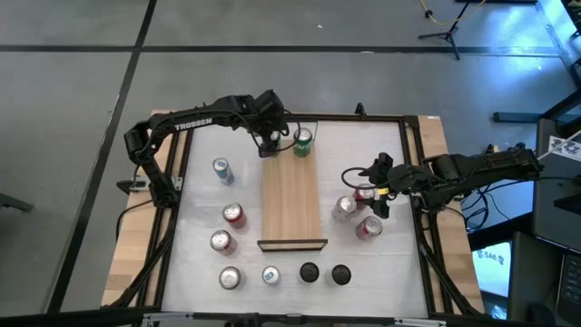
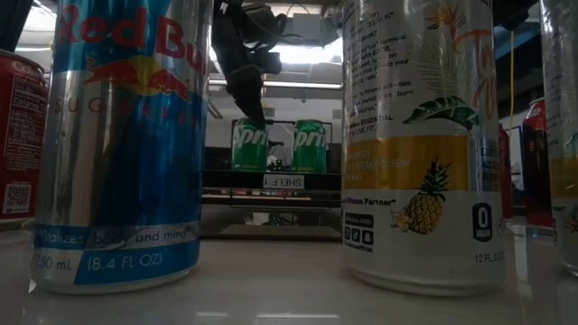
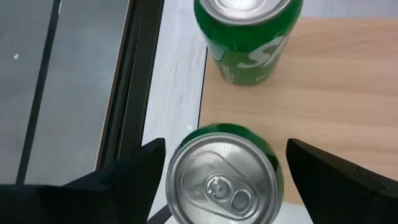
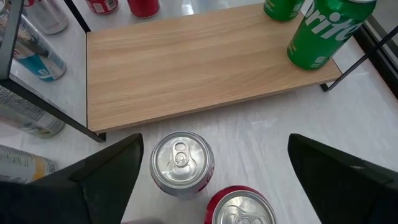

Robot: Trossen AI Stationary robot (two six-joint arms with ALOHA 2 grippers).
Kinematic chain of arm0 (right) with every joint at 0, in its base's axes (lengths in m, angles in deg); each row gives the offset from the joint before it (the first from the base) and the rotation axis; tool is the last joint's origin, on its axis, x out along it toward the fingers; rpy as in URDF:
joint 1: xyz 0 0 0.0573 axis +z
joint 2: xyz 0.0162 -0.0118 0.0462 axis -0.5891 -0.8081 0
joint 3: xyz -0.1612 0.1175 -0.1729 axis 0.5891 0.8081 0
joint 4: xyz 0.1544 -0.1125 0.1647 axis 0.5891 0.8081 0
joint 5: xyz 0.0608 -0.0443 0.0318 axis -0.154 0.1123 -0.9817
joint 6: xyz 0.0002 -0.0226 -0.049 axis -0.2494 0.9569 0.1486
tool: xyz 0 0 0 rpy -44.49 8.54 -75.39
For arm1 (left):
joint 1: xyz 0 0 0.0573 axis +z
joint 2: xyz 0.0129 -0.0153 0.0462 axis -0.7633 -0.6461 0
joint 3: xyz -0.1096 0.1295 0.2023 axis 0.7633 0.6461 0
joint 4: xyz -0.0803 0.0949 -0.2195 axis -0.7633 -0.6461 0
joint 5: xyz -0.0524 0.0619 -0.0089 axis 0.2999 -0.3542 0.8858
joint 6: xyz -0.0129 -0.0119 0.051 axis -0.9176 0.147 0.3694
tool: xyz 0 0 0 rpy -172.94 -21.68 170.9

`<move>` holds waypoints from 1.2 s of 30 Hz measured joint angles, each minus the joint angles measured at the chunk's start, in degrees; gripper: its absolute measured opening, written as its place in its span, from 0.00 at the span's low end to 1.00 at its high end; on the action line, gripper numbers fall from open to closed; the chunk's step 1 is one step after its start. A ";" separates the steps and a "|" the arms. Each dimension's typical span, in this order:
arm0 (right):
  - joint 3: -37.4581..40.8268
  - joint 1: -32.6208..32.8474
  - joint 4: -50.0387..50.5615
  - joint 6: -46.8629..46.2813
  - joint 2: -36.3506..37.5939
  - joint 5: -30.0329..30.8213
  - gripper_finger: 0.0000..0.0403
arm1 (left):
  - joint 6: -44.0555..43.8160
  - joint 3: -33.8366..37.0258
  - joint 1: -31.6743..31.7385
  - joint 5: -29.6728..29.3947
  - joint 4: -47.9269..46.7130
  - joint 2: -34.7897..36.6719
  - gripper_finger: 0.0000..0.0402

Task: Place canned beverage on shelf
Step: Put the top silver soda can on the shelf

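White table (image 1: 390, 263) under my cameras: my left pincer (image 3: 221, 171) hangs spread wide around a green can (image 3: 222, 180) standing at the shelf (image 1: 292, 204) far corner, beside a second green can (image 1: 303, 142); my right pincer (image 4: 211, 171), also wide open, hovers over red cans (image 4: 180, 165) beside the shelf.

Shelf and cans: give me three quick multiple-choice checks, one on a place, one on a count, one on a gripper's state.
1. Where are the green cans? A. upright on the shelf B. lying beside it C. stacked on each other
2. How many green cans? A. one B. two C. four
3. The right gripper is: A. shut on a green can B. open above red cans C. out of sight

A: both stand on the wood. B: the low view shows two. B: its fingers are spread wide.
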 joint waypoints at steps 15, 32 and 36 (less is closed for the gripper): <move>0.00 0.00 -0.07 0.02 0.00 0.00 0.98 | -0.46 -3.58 -1.20 0.93 4.72 0.23 0.80; 0.00 0.00 -0.45 -0.07 -0.73 -0.32 0.98 | -6.28 -24.44 -8.58 -3.03 -10.34 0.36 0.80; 0.02 -0.02 -0.78 0.95 -1.53 -3.35 0.98 | -11.38 -25.79 -11.55 -8.09 -16.15 1.98 0.80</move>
